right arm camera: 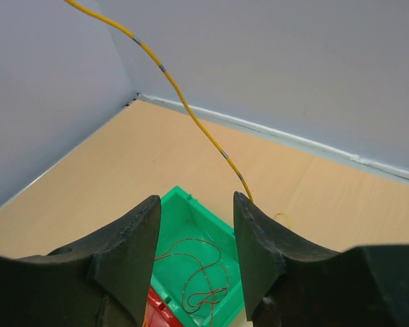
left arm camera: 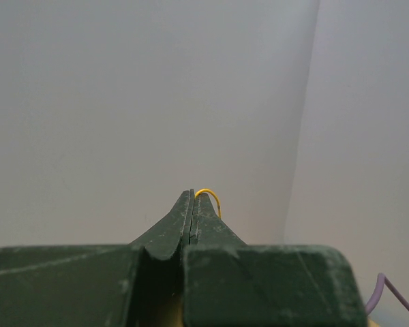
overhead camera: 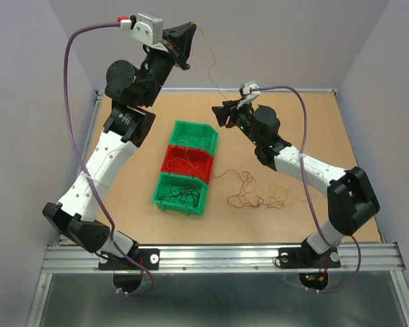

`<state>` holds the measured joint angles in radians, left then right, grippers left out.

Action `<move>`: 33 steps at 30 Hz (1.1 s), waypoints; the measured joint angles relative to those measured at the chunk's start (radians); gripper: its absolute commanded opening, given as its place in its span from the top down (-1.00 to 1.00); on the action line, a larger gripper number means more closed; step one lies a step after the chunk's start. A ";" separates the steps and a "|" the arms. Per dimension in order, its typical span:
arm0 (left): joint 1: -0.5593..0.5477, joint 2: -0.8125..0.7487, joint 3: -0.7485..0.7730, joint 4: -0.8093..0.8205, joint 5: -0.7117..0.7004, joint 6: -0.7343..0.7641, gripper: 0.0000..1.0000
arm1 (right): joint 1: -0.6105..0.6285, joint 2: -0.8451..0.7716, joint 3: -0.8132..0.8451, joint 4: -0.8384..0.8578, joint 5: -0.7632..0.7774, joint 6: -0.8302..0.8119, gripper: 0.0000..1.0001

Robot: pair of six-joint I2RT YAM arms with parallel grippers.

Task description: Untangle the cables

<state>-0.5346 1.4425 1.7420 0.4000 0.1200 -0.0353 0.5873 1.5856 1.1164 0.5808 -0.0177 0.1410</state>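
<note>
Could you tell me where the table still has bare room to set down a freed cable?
Bare board lies left of the three bins, and along the far edge by the back wall. It is crowded right of the bins, where loose cables sprawl toward the right arm.

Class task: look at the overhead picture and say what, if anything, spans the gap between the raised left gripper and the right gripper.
In the top view, a thin yellow cable hangs from the left gripper toward the right gripper. Otherwise only bare wall shows between them.

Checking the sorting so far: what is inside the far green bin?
The far green bin holds thin reddish-brown wire looped on its floor. Its near end is hidden behind the right gripper's fingers.
</note>
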 measured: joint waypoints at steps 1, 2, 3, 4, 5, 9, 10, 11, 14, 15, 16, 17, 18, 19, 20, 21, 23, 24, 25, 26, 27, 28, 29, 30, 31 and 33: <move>0.000 0.000 0.000 0.000 0.000 0.000 1.00 | 0.000 0.004 0.003 0.000 0.012 0.000 0.00; 0.000 0.000 0.000 0.000 0.000 0.000 1.00 | 0.000 0.009 0.007 -0.002 0.027 -0.004 0.01; 0.000 0.000 0.000 0.000 0.001 0.000 1.00 | 0.000 0.015 0.012 -0.006 0.048 -0.006 0.01; 0.000 0.000 0.000 0.000 0.001 0.000 1.00 | 0.000 0.021 0.016 -0.006 0.065 -0.009 0.01; 0.000 0.000 0.000 0.000 0.002 0.000 1.00 | 0.000 0.027 0.021 -0.009 0.080 -0.013 0.00; 0.000 0.000 0.000 0.000 0.004 -0.001 1.00 | 0.000 0.050 0.041 -0.028 0.132 -0.030 -0.05; 0.000 0.000 0.000 0.000 0.005 -0.003 1.00 | 0.000 0.054 0.047 -0.033 0.143 -0.034 -0.09; 0.000 0.000 0.000 0.000 0.006 -0.004 1.00 | 0.000 0.056 0.049 -0.034 0.151 -0.037 -0.10; 0.000 0.000 0.000 0.000 0.010 -0.006 1.00 | 0.000 0.061 0.056 -0.040 0.192 -0.046 -0.30; 0.000 0.001 0.000 0.000 0.010 -0.006 1.00 | 0.000 0.061 0.056 -0.042 0.203 -0.048 -0.41; 0.000 0.001 0.000 0.000 0.010 -0.006 1.00 | 0.000 0.061 0.056 -0.043 0.212 -0.049 -0.50; 0.000 0.002 0.000 0.000 0.010 -0.006 1.00 | 0.000 0.061 0.056 -0.045 0.225 -0.054 -0.61; 0.000 0.002 0.000 0.000 0.010 -0.006 1.00 | 0.000 0.061 0.056 -0.047 0.231 -0.056 -0.64; 0.000 0.004 0.000 0.000 0.009 -0.005 1.00 | 0.000 0.061 0.056 -0.048 0.232 -0.056 -0.65; 0.000 0.007 0.002 0.000 0.008 -0.004 1.00 | 0.000 0.061 0.056 -0.050 0.231 -0.058 -0.66; 0.000 0.014 0.008 0.000 0.007 -0.002 1.00 | 0.000 0.061 0.056 -0.051 0.228 -0.058 -0.66; 0.000 0.025 0.016 0.000 0.006 0.000 1.00 | 0.000 0.059 0.055 -0.051 0.216 -0.056 -0.64; 0.000 0.036 0.025 0.000 0.006 0.000 1.00 | 0.000 0.057 0.055 -0.053 0.209 -0.055 -0.59; 0.000 0.045 0.030 0.000 0.006 0.000 1.00 | 0.000 0.052 0.055 -0.057 0.201 -0.055 -0.52; 0.000 0.051 0.034 -0.002 0.007 0.000 1.00 | 0.000 0.047 0.055 -0.057 0.199 -0.054 -0.42; 0.000 0.059 0.037 -0.004 0.007 0.000 1.00 | 0.000 0.042 0.055 -0.057 0.193 -0.053 -0.39; 0.000 0.064 0.041 -0.006 0.008 0.000 1.00 | 0.000 0.037 0.055 -0.057 0.192 -0.048 -0.38; 0.000 0.072 0.045 -0.010 0.007 0.000 1.00 | 0.000 0.032 0.055 -0.057 0.184 -0.050 -0.37; 0.000 0.081 0.055 -0.014 0.007 0.000 1.00 | 0.000 0.024 0.054 -0.058 0.172 -0.046 -0.36; 0.000 0.089 0.064 -0.017 0.007 0.000 1.00 | 0.000 0.018 0.054 -0.057 0.162 -0.042 -0.36; 0.000 0.109 0.089 -0.024 0.006 0.000 1.00 | 0.000 0.000 0.053 -0.058 0.138 -0.032 -0.38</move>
<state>-0.5346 1.5520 1.8313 0.3756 0.1265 -0.0349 0.5873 1.5860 1.1698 0.5228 0.1207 0.1085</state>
